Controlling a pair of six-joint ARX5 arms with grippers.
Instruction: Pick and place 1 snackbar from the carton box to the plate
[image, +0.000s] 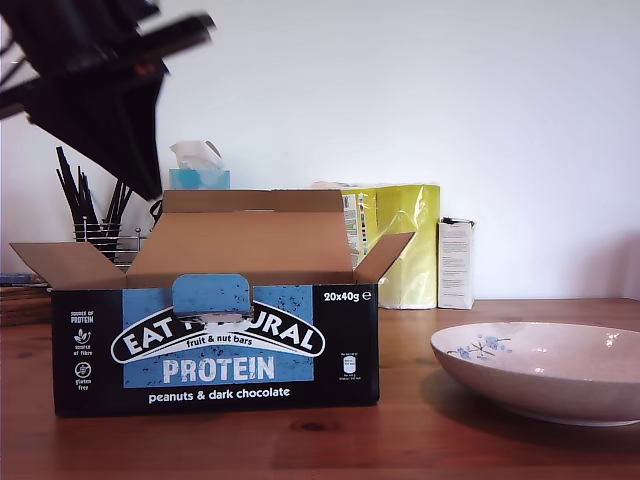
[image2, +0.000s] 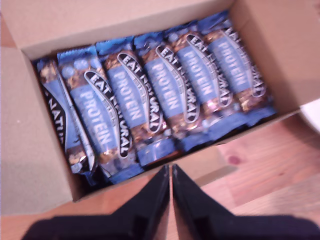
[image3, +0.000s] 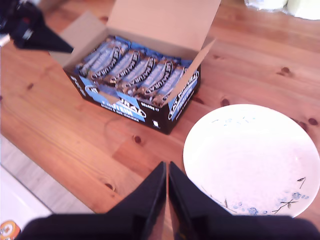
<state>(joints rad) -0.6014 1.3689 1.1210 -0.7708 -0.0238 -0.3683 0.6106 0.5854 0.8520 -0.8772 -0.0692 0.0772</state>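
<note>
Two black grippers, both pinched closed on nothing: my first gripper (image2: 170, 172) hangs above the one open carton box (image: 215, 345), my second gripper (image3: 166, 167) over the wood of the table (image: 420, 440) near the rim of the single plate (image: 540, 385). Inside the box, six snackbars (image2: 131, 102) show in the top layer, five lying label-up side by side and one turned on edge at the end. In the exterior view the box stands centre-left with brown flaps spread, the plate at the right edge, near but apart; a blurred dark arm (image: 100, 90) fills the upper left. Behind, along the white wall: one tissue box (image: 199, 178), one wire holder (image: 98, 235) of black sticks, one yellow-green packet (image: 405, 245), one narrow white carton (image: 456, 263).
</note>
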